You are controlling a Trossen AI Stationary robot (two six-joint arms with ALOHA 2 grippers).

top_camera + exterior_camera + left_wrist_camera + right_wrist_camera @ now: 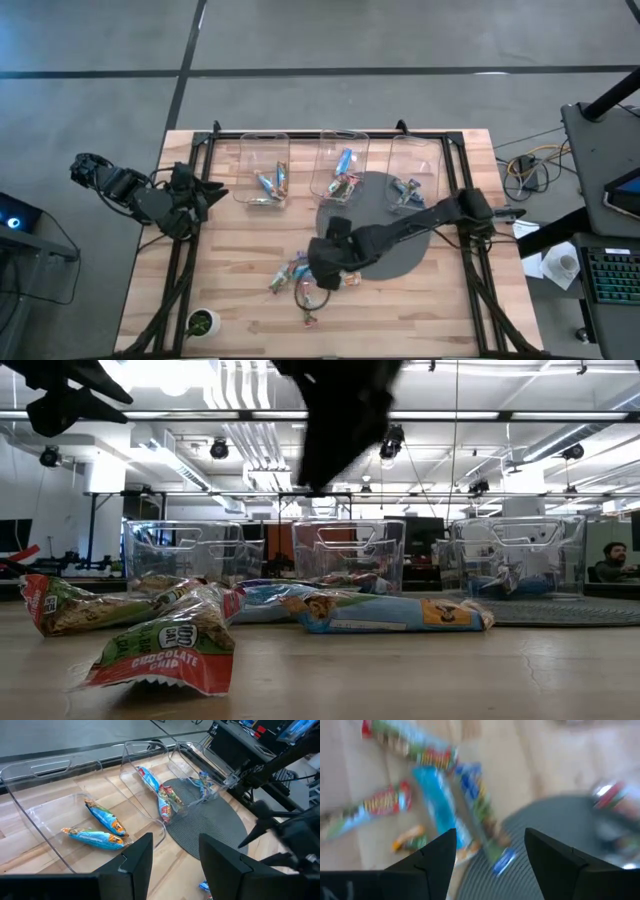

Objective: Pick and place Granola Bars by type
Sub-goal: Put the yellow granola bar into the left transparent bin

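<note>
Several loose granola bars (292, 273) lie flat in a small pile on the wooden table, near its middle. In the right wrist view they show as blue bars (437, 802) and red-green bars (380, 805). In the low view a red-labelled bar (165, 650) and a blue bar (390, 610) lie in front. My right gripper (490, 837) hangs open above the pile (322, 272), slanting down, with nothing between its fingers. My left gripper (175, 845) waits open and empty at the table's left side (192, 197).
Three clear bins stand in a row at the far side: the left bin (265, 170) holds blue bars (102, 817), and the middle bin (340, 165) and right bin (415, 172) also hold bars. A round grey mat (395, 235) lies before them. A small green-white object (203, 322) sits near the front left.
</note>
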